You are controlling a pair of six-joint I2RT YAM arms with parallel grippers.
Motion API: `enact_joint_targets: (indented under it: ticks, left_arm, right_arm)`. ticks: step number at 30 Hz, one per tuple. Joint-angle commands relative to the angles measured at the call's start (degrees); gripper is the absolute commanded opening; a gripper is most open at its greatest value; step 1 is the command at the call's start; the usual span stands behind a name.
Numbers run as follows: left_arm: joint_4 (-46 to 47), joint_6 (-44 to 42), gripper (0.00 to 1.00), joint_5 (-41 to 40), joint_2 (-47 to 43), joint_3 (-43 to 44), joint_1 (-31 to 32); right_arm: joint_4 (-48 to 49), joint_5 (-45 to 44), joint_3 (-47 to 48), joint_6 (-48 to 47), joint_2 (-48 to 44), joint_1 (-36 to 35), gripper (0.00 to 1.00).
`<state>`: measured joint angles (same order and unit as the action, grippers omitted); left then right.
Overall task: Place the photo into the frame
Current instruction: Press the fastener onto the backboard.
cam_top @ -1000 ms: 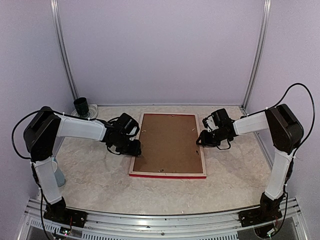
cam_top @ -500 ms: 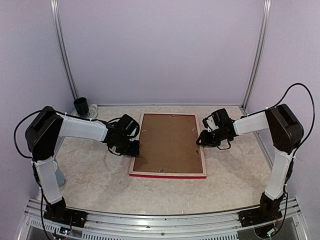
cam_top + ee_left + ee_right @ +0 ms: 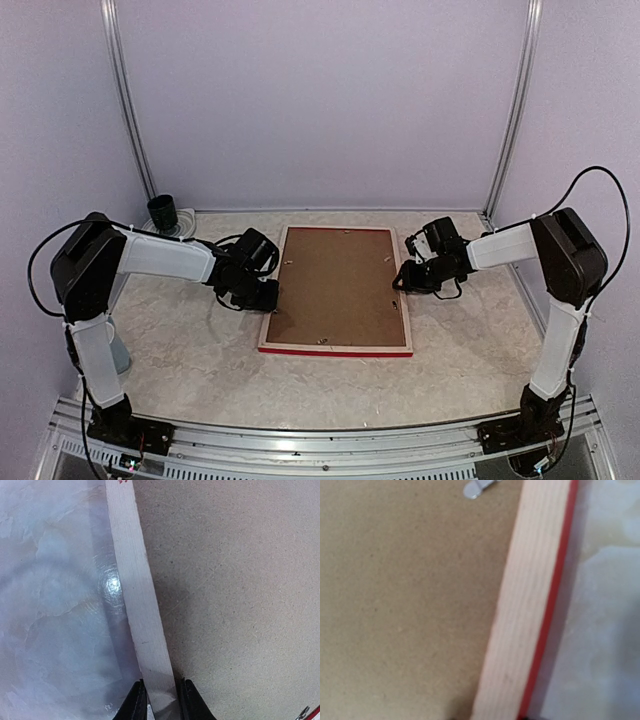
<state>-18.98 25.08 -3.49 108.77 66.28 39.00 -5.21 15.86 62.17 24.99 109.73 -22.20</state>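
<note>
Pale wood rails and a brown backing board (image 3: 335, 285) face up: the frame (image 3: 335, 346) lies front down at the middle of the counter (image 3: 200, 360). The left end effector (image 3: 268, 300) is narrowed on the frame's left rail, with its fingers (image 3: 136, 706) against both edges. The right end effector (image 3: 402, 284) sits at the right rail; it is about a third open.
</note>
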Motion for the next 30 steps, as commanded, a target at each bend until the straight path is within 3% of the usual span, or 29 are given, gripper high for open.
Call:
enact_joint_targets:
  ticks: [1,14,22,26,30]
  left_arm:
    - [0.5,-1.5,0.21,2.1,0.6,1.1,0.5]
    - [-8.5,-6.9,0.21,2.0,2.0,6.8,0.6]
    - [-8.5,-7.5,0.22,3.0,2.4,6.2,0.8]
    - [-8.0,-7.0,0.29,1.8,1.8,6.1,0.8]
    - [-6.4,-6.4,0.30,2.9,1.3,5.9,0.8]
  right_arm:
    - [0.5,1.5,-0.8,0.2,0.7,0.2,0.34]
    - [0.4,1.6,-0.7,0.2,1.0,0.2,0.35]
    - [0.2,1.5,-0.6,0.1,1.2,0.2,0.34]
    - [0.1,1.4,-0.5,0.0,1.2,0.2,0.35]
    - [0.0,1.0,-0.5,-0.1,1.0,0.2,0.35]
